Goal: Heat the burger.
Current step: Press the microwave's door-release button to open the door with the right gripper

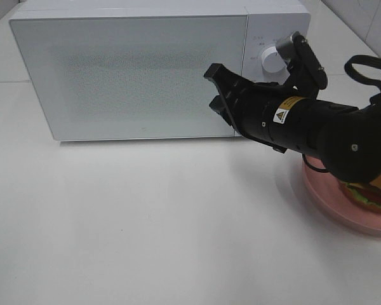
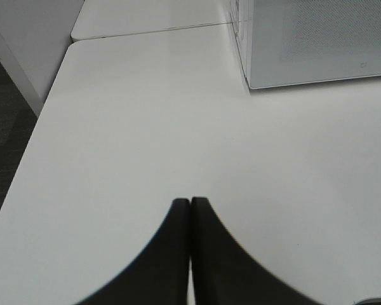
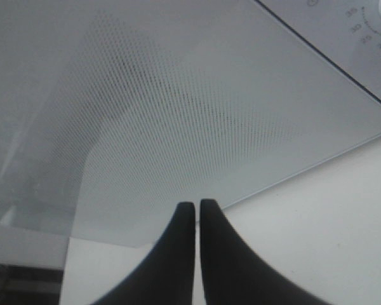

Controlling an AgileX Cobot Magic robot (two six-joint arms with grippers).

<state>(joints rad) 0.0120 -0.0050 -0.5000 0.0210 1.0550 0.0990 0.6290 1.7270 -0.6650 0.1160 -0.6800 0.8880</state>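
Exterior high view: white microwave at the back of the white table, door closed. The right gripper is raised off the table with its tips just in front of the door, at the edge nearest the control panel. The knob sits behind the tips and beside the wrist. The burger lies on a pink plate, well back from the fingertips, under the rear part of the same arm, which hides most of it. Nothing lies between the fingers. The left arm does not show here

Left wrist view: left gripper, fingers pressed together, only a thin seam between them, holding nothing. Bare table lies under and ahead of the tips. A lower corner of the microwave stands well beyond them, off to one side

Right wrist view: right fingers together apart from a hairline slit, empty. The dotted mesh of the door fills the view just past the tips. The timer numerals on the panel sit further off to the side. Burger not visible here
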